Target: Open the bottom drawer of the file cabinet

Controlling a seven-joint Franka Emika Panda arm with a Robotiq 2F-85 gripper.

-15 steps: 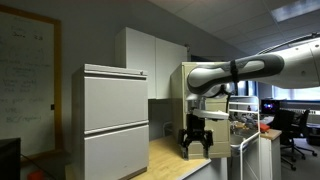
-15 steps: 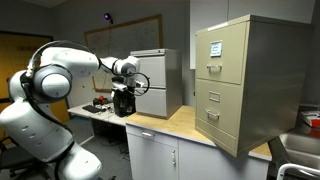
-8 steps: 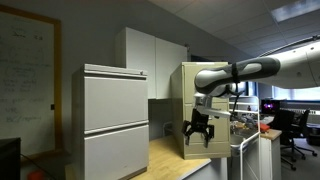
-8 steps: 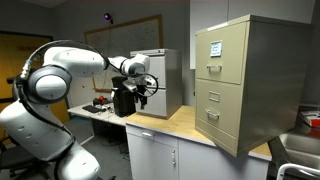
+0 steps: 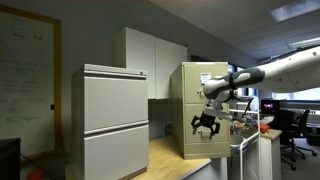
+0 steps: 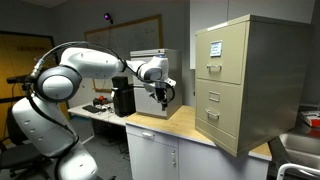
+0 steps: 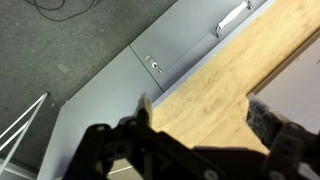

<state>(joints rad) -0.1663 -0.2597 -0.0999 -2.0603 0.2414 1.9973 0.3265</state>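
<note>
The beige-tan file cabinet stands on the wooden countertop at the right, and it also shows in an exterior view. Its bottom drawer is closed, flush with the front. My gripper hangs fingers-down over the countertop, well short of the cabinet's front, open and empty. In an exterior view my gripper appears in front of the cabinet. In the wrist view my gripper shows as two dark spread fingers above bare wood.
A pale grey two-drawer cabinet stands on the same counter, also in an exterior view. A black box sits beside it. White wall cupboards hang behind. Grey under-counter doors lie below the counter edge.
The arm has swung along the counter toward the file cabinet, away from the black box. The gripper stays open and empty. The drawer has not moved.
</note>
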